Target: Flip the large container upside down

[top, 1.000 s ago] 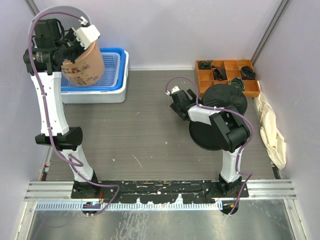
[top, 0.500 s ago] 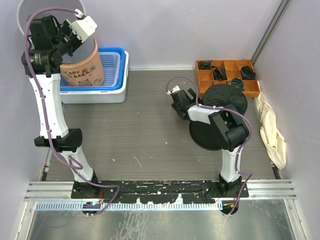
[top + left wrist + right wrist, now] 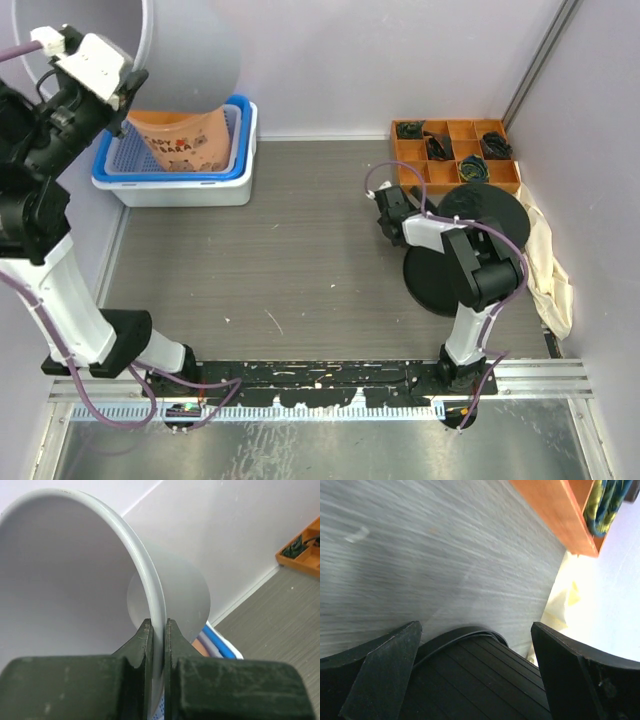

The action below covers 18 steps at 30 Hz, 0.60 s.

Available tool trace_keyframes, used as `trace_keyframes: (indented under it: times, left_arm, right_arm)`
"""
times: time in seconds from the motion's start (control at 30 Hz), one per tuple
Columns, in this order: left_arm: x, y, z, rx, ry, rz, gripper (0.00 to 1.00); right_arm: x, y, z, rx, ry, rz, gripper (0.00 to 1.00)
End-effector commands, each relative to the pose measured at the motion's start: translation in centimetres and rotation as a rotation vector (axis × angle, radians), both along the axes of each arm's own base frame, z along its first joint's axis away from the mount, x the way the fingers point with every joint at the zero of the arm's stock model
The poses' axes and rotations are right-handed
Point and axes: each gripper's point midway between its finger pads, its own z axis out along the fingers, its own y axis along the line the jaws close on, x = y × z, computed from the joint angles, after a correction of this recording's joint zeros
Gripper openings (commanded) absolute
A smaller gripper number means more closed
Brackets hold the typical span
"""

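The large container point(image 3: 183, 132), smooth white inside and outside, hangs tilted above the blue mesh basket point(image 3: 228, 172). The left gripper point(image 3: 155, 630) pinches its rounded rim. The table point(image 3: 300, 260) is grey wood-grain, the walls pale. The right gripper point(image 3: 475, 628) is spread wide over a ribbed black disc point(image 3: 480, 680).

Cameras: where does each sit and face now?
Top external: above, behind the bases, facing down at the table; both arms show.
Left wrist: on the left end effector, looking along fingers shut on the white bucket.
Right wrist: on the right end effector, looking down past open fingers at a black disc.
Both wrist views share the orange tray.
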Motion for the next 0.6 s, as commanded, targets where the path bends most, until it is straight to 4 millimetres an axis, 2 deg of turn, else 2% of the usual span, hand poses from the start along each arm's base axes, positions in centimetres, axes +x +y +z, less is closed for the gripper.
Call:
trace_keyframes:
  times: [0.0,0.2,0.33,0.37,0.47,0.57]
  left_arm:
    - [-3.3,-1.5,4.3,-0.055,-0.148,-0.101,0.00]
    - [-7.7,-6.0,3.7,-0.229,0.014,-0.400,0.00]
    - [-8.6,-9.0,1.4,-0.385,0.302,-0.627,0.00]
    - [-8.1,-9.6,0.7,-0.447,0.404,-0.669,0.00]
    - [-7.7,-10.5,0.2,-0.543,0.554,-0.749,0.00]
    - [-6.8,-11.3,-0.6,-0.661,0.724,-0.828,0.00]
  right_arm:
    - [-7.3,-4.5,-5.5,-0.040,0.312,-0.069,1.00]
    - [-7.0,-8.7,-4.5,-0.035,0.281,-0.216,1.00]
    - [-6.4,-10.3,-3.3,0.106,0.269,-0.293,1.00]
    - [-6.3,-10.3,-2.8,0.158,0.274,-0.302,1.00]
    - [-5.1,-9.4,-0.8,0.360,0.244,-0.301,1.00]
    - [-4.8,-6.8,1.2,0.579,0.264,-0.248,1.00]
